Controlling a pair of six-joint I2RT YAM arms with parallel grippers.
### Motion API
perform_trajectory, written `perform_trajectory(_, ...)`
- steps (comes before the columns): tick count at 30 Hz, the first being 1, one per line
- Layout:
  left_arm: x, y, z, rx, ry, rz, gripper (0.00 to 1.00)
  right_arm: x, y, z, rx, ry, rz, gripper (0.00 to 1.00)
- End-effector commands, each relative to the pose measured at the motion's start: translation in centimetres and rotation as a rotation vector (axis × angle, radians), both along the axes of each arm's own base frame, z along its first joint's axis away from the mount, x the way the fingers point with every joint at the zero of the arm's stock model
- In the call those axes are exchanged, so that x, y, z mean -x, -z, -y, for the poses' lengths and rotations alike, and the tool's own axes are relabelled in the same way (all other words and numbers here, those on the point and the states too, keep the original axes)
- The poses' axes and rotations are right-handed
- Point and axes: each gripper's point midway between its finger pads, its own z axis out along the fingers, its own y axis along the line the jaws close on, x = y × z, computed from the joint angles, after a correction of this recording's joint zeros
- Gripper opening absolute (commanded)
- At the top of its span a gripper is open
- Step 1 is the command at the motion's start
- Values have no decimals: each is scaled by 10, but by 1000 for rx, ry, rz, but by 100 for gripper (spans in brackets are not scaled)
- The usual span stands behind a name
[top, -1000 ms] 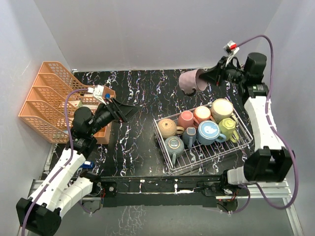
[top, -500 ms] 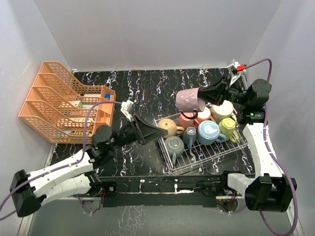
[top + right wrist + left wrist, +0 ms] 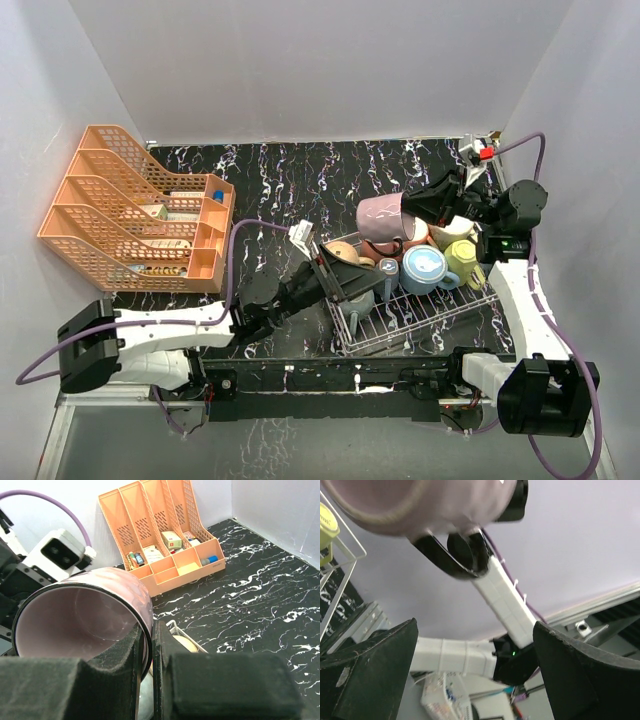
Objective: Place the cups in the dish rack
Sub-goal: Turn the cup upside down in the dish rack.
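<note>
Held over the dish rack, mauve mug hangs pinched in right hand; left hand spread below.

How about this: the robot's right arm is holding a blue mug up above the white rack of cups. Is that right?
Not quite: the mug in the right gripper is mauve-pink, not blue; the right wrist view shows it clearly. A blue mug sits inside the white rack. The rest is right: the right arm holds its mug up above the rack.
</note>
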Motion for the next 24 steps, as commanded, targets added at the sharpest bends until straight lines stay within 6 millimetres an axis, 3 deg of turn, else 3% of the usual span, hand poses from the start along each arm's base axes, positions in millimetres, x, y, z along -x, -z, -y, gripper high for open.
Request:
perform_trajectory(1, -17, -51, -7, 234, -80, -62, 96, 16, -27, -1, -13, -5, 146, 8)
perform_trajectory(11, -40, -61, 11, 295, -129, -166, 84, 24, -28, -3, -21, -22, 172, 8)
perform_trajectory(18, -42, -65, 28, 326, -97, -174, 71, 28, -31, -3, -28, -30, 179, 8)
perform_trajectory(24, -44, -70, 29, 346, -102, -160, 61, 31, -32, -4, -30, -40, 184, 8)
